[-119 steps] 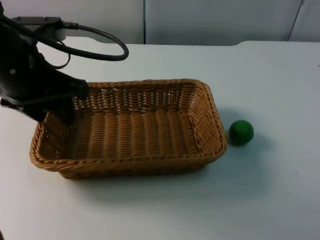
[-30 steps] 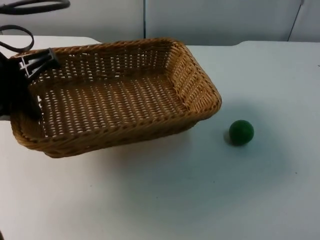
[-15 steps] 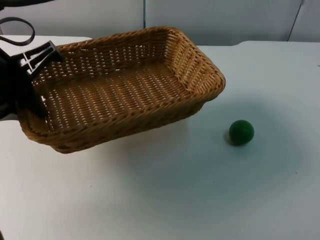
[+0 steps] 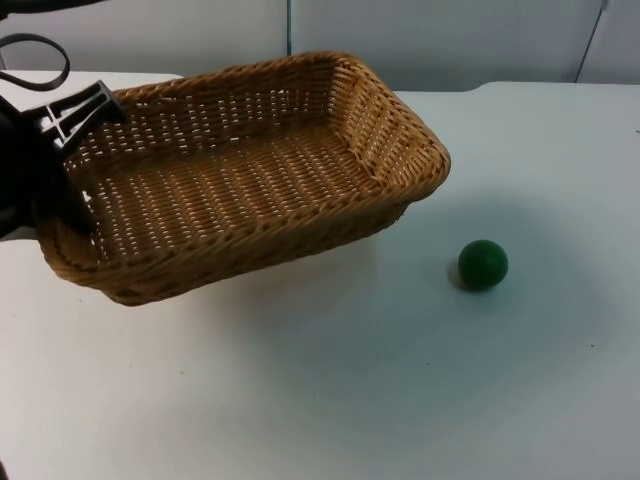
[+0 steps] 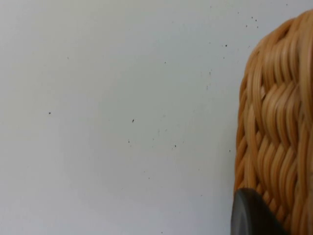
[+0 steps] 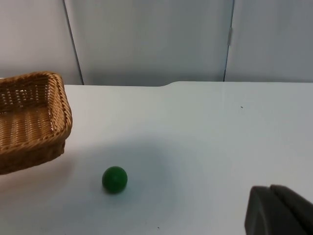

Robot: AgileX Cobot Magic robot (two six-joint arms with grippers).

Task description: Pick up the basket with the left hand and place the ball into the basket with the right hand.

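Two grippers. Left gripper [image 4: 62,200]: clamped on the short left-hand rim of the basket [image 4: 250,170], carrying it tilted above the table [image 4: 330,390] with the far right corner highest; the left wrist view has a black fingertip [image 5: 252,215] against the woven rim. Right gripper [image 6: 279,213]: waiting high over the table, well apart from the ball; whether its fingers are parted cannot be told. Ball [image 4: 483,265]: green, resting on the table just right of the basket. Grey wall [image 4: 420,40] behind.
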